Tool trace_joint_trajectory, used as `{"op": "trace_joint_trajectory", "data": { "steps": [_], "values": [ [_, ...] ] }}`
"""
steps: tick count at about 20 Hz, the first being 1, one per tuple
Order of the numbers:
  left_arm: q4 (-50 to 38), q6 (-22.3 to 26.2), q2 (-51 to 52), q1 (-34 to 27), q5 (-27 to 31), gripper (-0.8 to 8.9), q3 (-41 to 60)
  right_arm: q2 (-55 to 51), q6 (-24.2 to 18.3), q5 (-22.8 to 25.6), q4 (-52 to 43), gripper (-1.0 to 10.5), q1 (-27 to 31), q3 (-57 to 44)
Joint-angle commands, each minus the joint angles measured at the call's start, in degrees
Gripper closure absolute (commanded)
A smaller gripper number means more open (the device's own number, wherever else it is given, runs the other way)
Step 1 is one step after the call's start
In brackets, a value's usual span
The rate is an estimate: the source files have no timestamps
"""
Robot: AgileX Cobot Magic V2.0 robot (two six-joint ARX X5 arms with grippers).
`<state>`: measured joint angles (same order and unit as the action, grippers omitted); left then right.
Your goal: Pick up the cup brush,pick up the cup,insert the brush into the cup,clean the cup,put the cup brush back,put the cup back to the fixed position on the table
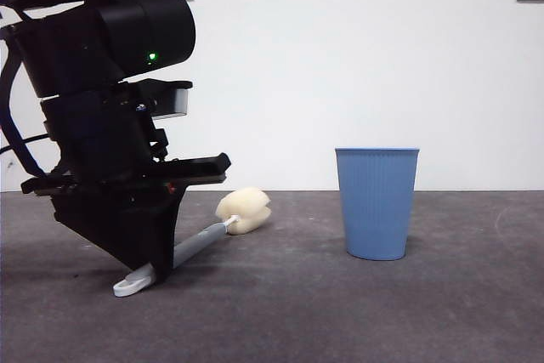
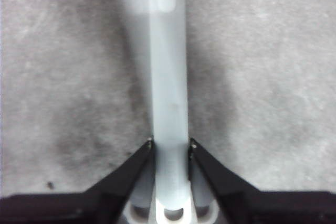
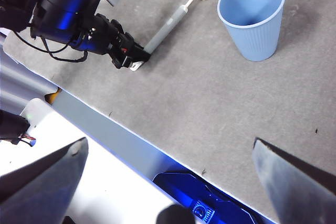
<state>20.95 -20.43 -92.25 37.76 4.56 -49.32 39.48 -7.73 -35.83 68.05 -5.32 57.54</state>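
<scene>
So we're on step one: the left gripper (image 2: 170, 145) is down on the dark grey matte table (image 1: 442, 312), jaws pressed against both sides of the grey flat handle of the cream sponge-headed cup brush (image 1: 197, 246), which looks barely lifted, if at all. Next up, probably a straight lift. The ribbed light-blue plastic cup (image 1: 376, 202) stands untouched well to the side; the right gripper (image 3: 168, 156) hangs high, jaws wide apart.
</scene>
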Motion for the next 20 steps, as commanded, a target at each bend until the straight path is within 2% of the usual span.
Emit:
{"op": "trace_joint_trajectory", "data": {
  "steps": [1, 6, 12, 17, 18, 20],
  "values": [
    [0.4, 0.0, -0.6, 0.5, -0.3, 8.21, 0.1, 0.0, 0.4, -0.1, -0.3, 3.5, -0.1, 0.2],
    [2.7, 0.9, 1.6, 0.4, -0.3, 8.21, 0.1, 0.6, 2.1, -0.1, -0.3, 3.5, -0.1, 0.2],
    [6.2, 2.6, 11.5, 0.4, -0.2, 8.21, 0.1, 3.1, 3.8, -0.3, -5.1, 3.5, -0.9, 0.0],
    [11.7, 4.2, 23.2, 0.4, -0.2, 8.21, 0.1, 6.2, 9.8, 0.2, -20.2, 3.5, -4.0, -8.7],
    [12.7, 4.2, 25.0, 0.4, -0.2, 8.21, 0.1, 6.5, 11.5, 1.3, -24.3, 3.5, -5.0, -11.5],
    [14.4, 4.2, 28.6, 0.4, -0.2, 8.21, 0.1, 7.0, 14.2, 7.6, -33.6, 3.5, -8.4, -17.5]
  ]
}}
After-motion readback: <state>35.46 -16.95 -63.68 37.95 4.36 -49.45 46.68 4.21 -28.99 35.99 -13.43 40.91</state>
